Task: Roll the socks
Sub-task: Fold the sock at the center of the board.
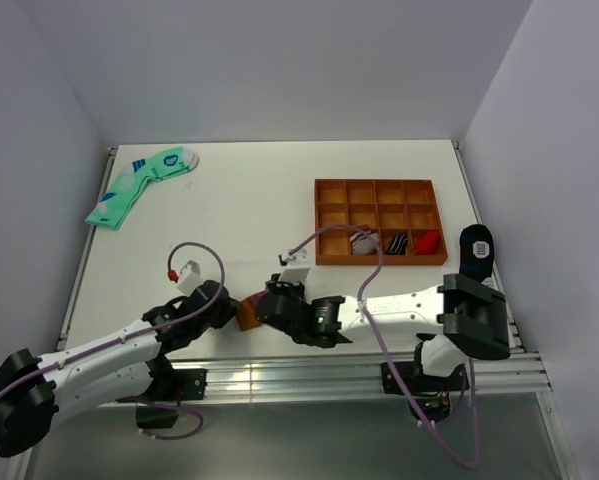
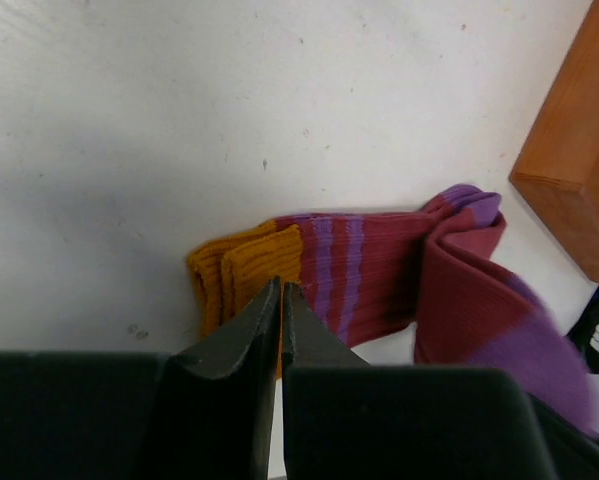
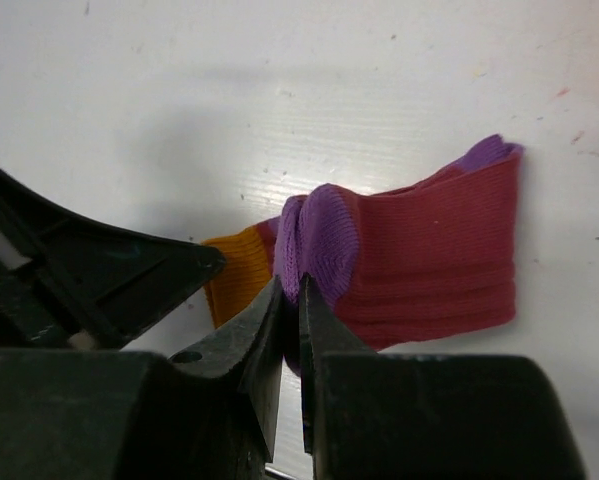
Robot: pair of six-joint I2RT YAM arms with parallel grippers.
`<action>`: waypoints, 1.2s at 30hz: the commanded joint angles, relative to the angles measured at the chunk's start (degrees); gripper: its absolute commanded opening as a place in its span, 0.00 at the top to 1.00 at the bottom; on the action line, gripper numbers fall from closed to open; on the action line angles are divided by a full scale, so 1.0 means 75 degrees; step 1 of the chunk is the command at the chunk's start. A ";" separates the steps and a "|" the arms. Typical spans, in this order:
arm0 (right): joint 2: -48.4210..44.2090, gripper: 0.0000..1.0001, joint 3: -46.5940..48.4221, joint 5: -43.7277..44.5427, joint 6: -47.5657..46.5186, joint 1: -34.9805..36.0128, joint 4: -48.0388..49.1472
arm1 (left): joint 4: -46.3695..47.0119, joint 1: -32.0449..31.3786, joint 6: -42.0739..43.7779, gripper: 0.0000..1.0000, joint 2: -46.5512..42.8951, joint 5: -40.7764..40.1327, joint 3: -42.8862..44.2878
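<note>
The socks [image 2: 369, 265] lie on the white table near its front edge, maroon with purple stripes and an orange cuff. They are folded over, with the purple toe brought back toward the cuff [image 3: 324, 235]. In the top view only a bit of the orange cuff [image 1: 247, 316] shows between the two grippers. My left gripper [image 2: 281, 287] is shut on the orange cuff edge. My right gripper [image 3: 299, 285] is shut on the folded purple toe, lifting it slightly. The left gripper's fingers [image 3: 129, 275] show right beside it.
A wooden compartment tray [image 1: 379, 186] stands at the right back, with small items in its front row; its corner [image 2: 574, 150] is close to the socks. Mint-green socks [image 1: 139, 185] lie at the far left. A black sock with blue patches [image 1: 476, 247] lies at the right edge.
</note>
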 commanded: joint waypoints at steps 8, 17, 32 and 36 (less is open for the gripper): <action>0.1520 0.86 0.0997 -0.0515 -0.0367 0.0041 0.1130 | -0.1528 -0.0004 -0.0244 0.89 -0.1392 -0.0705 0.0166; 0.2270 0.86 0.1373 -0.0832 -0.0367 0.0030 0.1119 | -0.1587 -0.0004 -0.0315 0.90 -0.1661 -0.0623 -0.0069; 0.2260 0.64 0.0998 -0.1324 -0.0378 0.0042 0.1517 | -0.1564 -0.0016 -0.0268 0.89 -0.1615 -0.0623 0.0049; 0.1932 0.59 0.0834 -0.1359 -0.0378 0.0053 0.1540 | -0.1540 -0.0016 -0.0244 0.89 -0.1509 -0.0634 0.0095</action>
